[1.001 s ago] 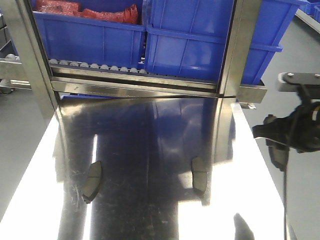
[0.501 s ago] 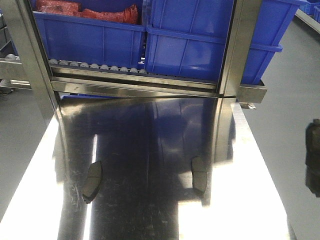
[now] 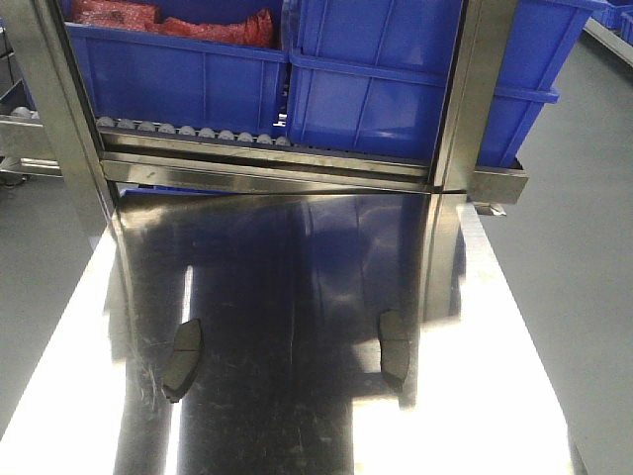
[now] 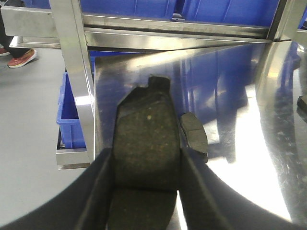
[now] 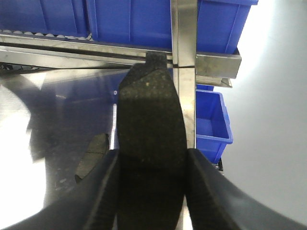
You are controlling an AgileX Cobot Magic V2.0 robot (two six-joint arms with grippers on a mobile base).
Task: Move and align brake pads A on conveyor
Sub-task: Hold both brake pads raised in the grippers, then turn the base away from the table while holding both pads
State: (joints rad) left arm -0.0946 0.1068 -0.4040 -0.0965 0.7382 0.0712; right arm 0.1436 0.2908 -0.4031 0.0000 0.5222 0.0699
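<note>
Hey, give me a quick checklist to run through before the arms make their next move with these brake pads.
1. Left gripper, jaws shut on left-held pad: ok.
2. Right gripper, jaws shut on right-held pad: ok.
3. Left loose pad and right loose pad lying flat, apart, on steel tabletop: ok.
4. Conveyor in sight for placing: ok, front view shows it.
5. Path to conveyor free: cannot tell.
</note>
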